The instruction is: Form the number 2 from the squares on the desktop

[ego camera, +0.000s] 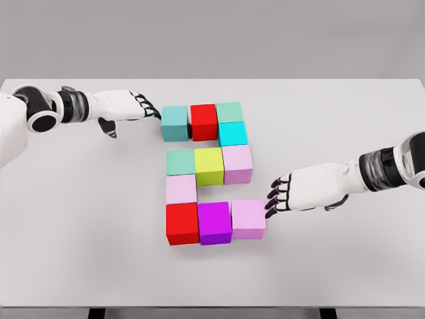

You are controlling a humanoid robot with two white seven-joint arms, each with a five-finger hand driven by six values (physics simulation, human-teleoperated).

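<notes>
White matte tabletop [345, 106] is carrying ten coloured cubes forming a 2; yellow-green cube [208, 165] is sitting at the centre, taking it as reference.

Middle row: muted green cube [180, 161] touching its left side, pale pink cube [237, 163] touching its right.

Top row, behind it: teal cube [174, 123], bright red cube [204, 121], sea-green cube [228, 111] side by side; cyan cube [233, 133] is linking that row's right end down to the pale pink one.

Front-left of it: light pink cube [180, 189], then bottom row of dark red cube [182, 222], magenta cube [214, 222], lilac cube [248, 218].

Left hand [126, 106] is lying far left of the reference, fingertips [151, 111] just beside the teal cube, fingers extended, gripping nothing; can't tell if touching.

Right hand [302, 189] is sitting right of the reference, fingers loosely extended, gripping nothing, tips just beside the lilac cube.
</notes>
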